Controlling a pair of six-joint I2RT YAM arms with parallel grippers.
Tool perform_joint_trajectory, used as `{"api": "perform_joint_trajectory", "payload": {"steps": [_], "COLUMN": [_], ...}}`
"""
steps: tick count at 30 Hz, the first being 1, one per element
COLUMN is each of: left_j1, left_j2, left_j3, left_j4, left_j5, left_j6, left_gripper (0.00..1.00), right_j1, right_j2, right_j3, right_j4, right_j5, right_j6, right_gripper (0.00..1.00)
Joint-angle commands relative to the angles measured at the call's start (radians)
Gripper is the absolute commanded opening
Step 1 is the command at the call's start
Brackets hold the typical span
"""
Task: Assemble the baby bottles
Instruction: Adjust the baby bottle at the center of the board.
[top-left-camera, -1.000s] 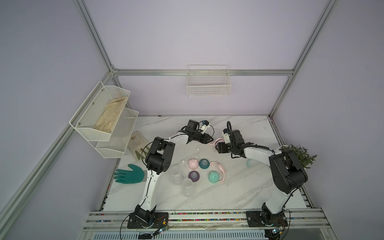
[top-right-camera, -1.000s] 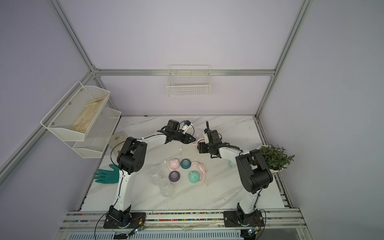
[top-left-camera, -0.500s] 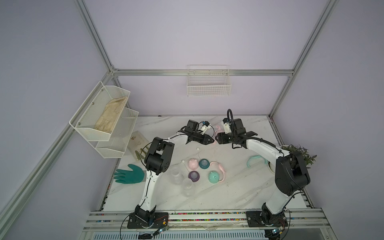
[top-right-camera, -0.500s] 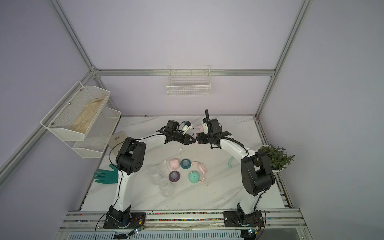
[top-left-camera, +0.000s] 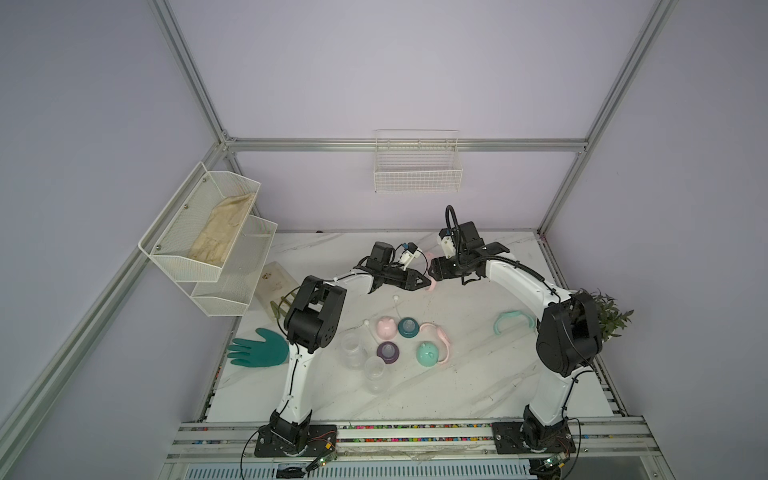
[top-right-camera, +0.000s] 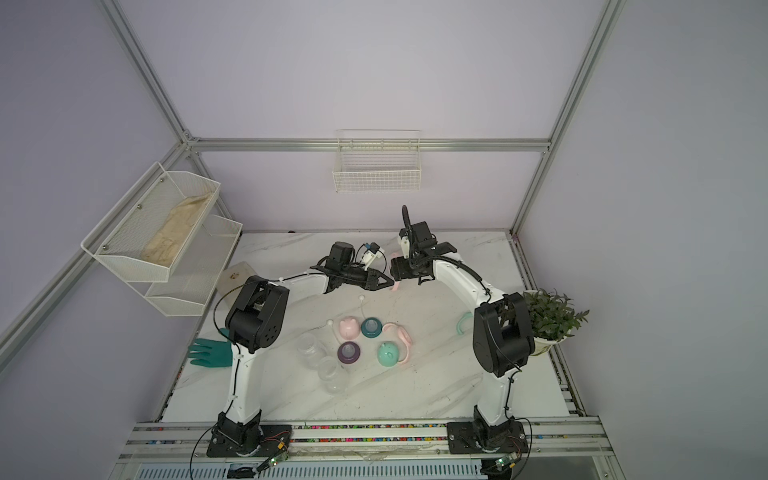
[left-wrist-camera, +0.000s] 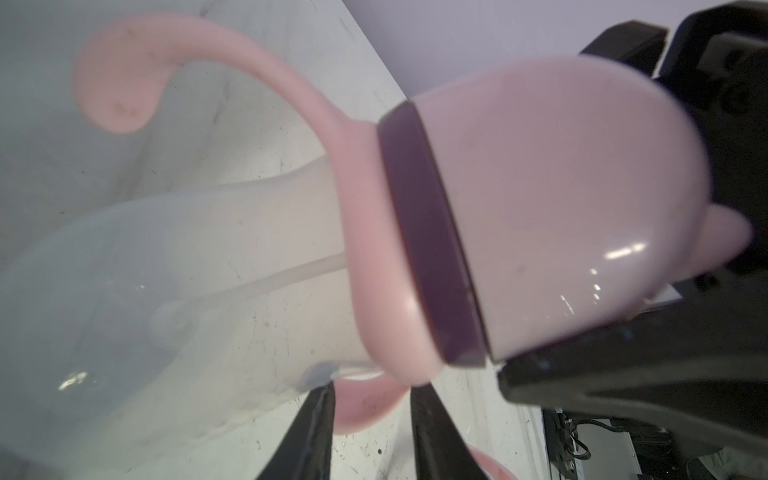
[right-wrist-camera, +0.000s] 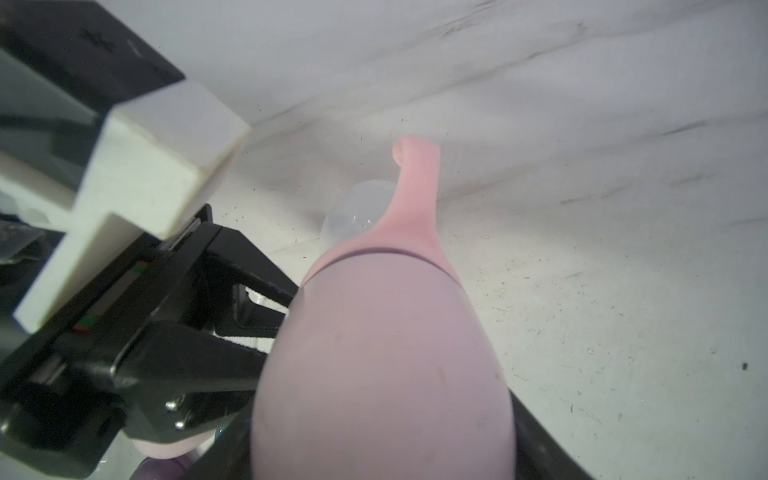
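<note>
Here, held over the marble table (top-left-camera: 478, 374) by both grippers: the pink bottle (left-wrist-camera: 249, 249). Left gripper (left-wrist-camera: 374, 390): pinched tight on one loop of the pink handle ring (left-wrist-camera: 365, 291). Right gripper (top-left-camera: 434, 272): closed around the pink cap (left-wrist-camera: 540, 187). Between cap and ring, a purple collar (left-wrist-camera: 424, 232). Inside the clear body, a thin straw (left-wrist-camera: 291, 274). In both top views, mostly hidden by the black fingers, with only bits of pink peeking out.

Nearer the robot's bases than the pink bottle, loose on the table: a first loose straw (top-left-camera: 398, 307), a second loose straw (top-left-camera: 367, 323), a loose pink cap (top-left-camera: 386, 327), a teal collar (top-left-camera: 408, 327), a loose purple collar (top-left-camera: 387, 352), a mint cap (top-left-camera: 428, 354), and a loose pink ring (top-left-camera: 442, 338) touching the mint cap. Also nearer the bases, a bit left of the pink bottle, standing close together with open tops: a clear bottle (top-left-camera: 352, 348) and a second clear bottle (top-left-camera: 375, 372).

Right of the pink bottle and nearer the bases: a mint ring (top-left-camera: 497, 325), alone. In a top view, the mint ring (top-right-camera: 459, 326) partly covered by the right arm. Farther right: a potted plant (top-left-camera: 609, 316), half behind that arm. Left of the pink bottle: a clear box (top-left-camera: 276, 280), a white rack (top-left-camera: 178, 259) with a cloth (top-left-camera: 220, 232) in its top tray, and, nearer the bases, a green glove (top-left-camera: 259, 347). Behind and above the pink bottle, on the wall: a wire basket (top-left-camera: 417, 178).
</note>
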Motion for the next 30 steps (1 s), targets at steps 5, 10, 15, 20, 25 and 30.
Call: {"api": "perform_joint_trajectory", "payload": {"steps": [5,10,15,20,25,30], "left_j1": [0.003,0.018,0.036,0.053,0.077,0.099], "left_j2": [-0.053,-0.058,-0.063,-0.073,-0.101,-0.176], "left_j3": [-0.065,-0.090,-0.116,-0.154,-0.215,-0.266], "left_j4": [0.159,0.227,0.326,0.440,0.533,0.450], "left_j5": [0.054,0.073,0.107,0.122,0.107,0.041], "left_j6": [-0.087,-0.135,-0.206,-0.285,-0.335,-0.241], "left_gripper": [0.32,0.31,0.30,0.30,0.37,0.56], "right_j1": [0.025,0.040,0.049,0.057,0.059,0.059], "right_j2": [0.077,0.121,0.160,0.202,0.238,0.278], "right_j3": [0.151,0.253,0.371,0.481,0.557,0.611], "right_j4": [-0.145,-0.218,-0.308,-0.416,-0.490,-0.556], "right_j5": [0.039,0.070,0.101,0.129,0.146,0.144], "right_j6": [-0.024,-0.030,-0.024,-0.032,-0.044,-0.063], "right_gripper": [0.57,0.57,0.57,0.56,0.57,0.57]}}
